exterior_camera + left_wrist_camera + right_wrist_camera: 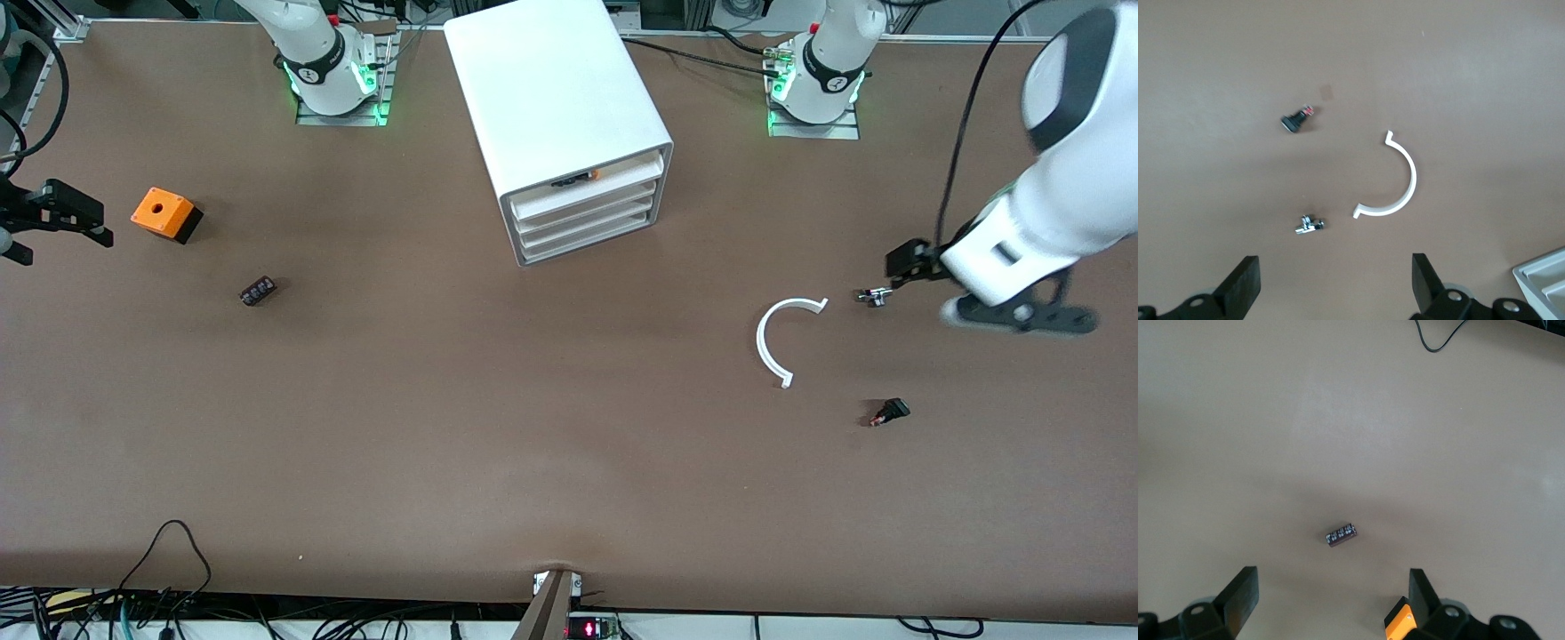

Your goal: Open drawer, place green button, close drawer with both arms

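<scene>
The white cabinet stands mid-table near the arms' bases, its stacked tray drawers all shut. The top level shows a black-and-orange item. The button, tiny and silvery, lies on the table toward the left arm's end; it also shows in the left wrist view. My left gripper hovers open and empty just beside the button, which lies just ahead of its fingertips in its own view. My right gripper hangs open and empty at the right arm's end, beside the orange cube.
A white C-shaped clip lies between the button and the cabinet, nearer the camera. A small black rocker switch lies nearer the camera than the button. A small dark component lies near the orange cube and also shows in the right wrist view.
</scene>
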Robot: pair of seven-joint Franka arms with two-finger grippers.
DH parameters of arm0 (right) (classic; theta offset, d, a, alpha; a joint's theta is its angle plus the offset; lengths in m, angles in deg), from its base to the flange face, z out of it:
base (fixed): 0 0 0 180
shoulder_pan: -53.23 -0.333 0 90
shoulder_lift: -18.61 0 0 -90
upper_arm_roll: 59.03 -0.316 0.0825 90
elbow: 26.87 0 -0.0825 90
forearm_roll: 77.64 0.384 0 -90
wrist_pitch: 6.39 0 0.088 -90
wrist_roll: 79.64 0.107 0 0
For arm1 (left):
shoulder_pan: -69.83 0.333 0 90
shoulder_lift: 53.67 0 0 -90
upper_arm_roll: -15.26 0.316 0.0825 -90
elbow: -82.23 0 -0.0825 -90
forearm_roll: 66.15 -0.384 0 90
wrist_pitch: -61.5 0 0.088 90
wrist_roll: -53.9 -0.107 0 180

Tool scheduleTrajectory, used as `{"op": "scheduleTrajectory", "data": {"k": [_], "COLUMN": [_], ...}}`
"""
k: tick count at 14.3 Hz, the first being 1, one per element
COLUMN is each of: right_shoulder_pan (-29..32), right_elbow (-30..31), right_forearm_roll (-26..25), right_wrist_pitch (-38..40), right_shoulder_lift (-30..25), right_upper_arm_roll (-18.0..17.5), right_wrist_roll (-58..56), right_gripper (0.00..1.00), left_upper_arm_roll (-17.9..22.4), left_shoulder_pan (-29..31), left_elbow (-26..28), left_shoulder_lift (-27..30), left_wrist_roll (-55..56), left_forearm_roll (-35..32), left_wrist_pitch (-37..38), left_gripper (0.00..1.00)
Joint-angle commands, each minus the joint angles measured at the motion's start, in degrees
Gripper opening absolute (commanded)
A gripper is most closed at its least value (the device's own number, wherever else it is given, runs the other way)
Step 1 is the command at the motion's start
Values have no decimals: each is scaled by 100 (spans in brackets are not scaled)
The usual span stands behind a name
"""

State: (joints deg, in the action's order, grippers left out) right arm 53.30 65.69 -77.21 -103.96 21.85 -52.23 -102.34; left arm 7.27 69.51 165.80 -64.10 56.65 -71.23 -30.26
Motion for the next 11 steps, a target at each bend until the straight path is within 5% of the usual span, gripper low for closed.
{"op": "scheduleTrajectory", "data": {"k": [1, 5, 11], "right_shoulder_pan": [72, 63, 46], "right_elbow": [122, 122, 105], "right_forearm_roll": [45, 45, 45], "right_wrist_pitch": [10, 37, 28], "right_shoulder_lift": [-121, -104, -60], "right_upper_arm_roll": [-55, -73, -82], "right_wrist_roll": [-103, -120, -112], "right_gripper": [100, 100, 100], "left_upper_arm_roll": [166, 806, 782], "left_shoulder_pan": [-117, -328, -337], "left_elbow": [1124, 1399, 1303], "left_shoulder_lift": [1163, 1378, 1211], "left_wrist_roll": [-117, -187, -258], "left_forearm_roll": [130, 691, 613], "left_wrist_pitch": [-431, -378, -308], "left_gripper": [100, 100, 100]}}
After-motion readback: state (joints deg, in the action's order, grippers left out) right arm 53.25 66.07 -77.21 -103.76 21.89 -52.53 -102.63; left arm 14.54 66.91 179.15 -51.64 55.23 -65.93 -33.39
